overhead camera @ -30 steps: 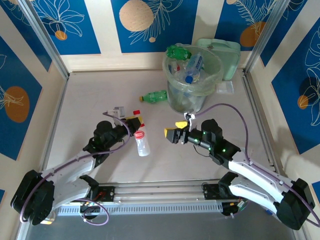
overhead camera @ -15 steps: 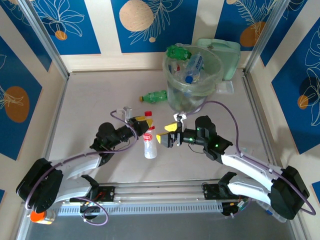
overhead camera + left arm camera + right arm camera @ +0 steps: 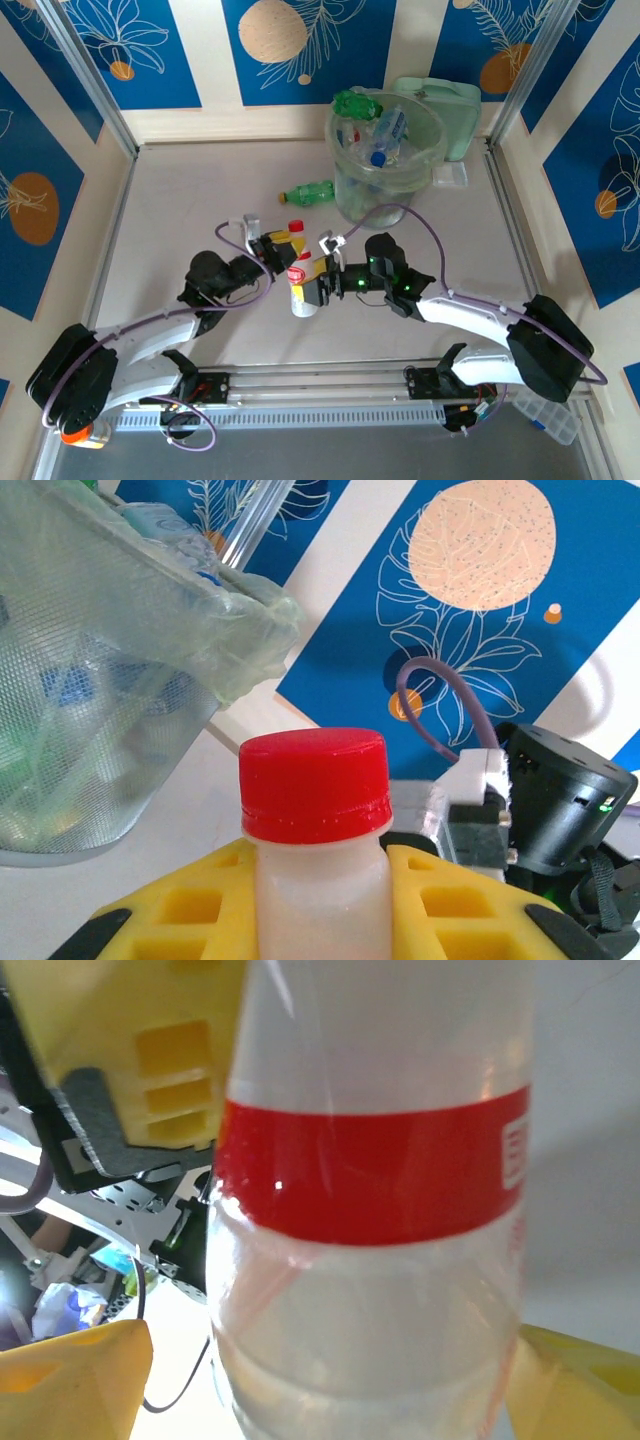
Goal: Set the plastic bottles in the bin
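Near the middle of the table (image 3: 180,190) the left gripper (image 3: 289,243) is clamped on the neck of a white bottle (image 3: 298,277) with a red cap. The right gripper (image 3: 310,288) faces it, with its jaws at both sides of the bottle's lower body; whether they press it cannot be told. Behind them stands the bin (image 3: 350,195) with crushed bottles (image 3: 385,135) inside. A green bottle (image 3: 307,192) lies on the table just left of the bin.

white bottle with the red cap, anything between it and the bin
Nothing on the table blocks it. The left claw grips the white bottle at its neck, the open right claw straddles its body, and the right arm's purple cable arcs in front of the bin.
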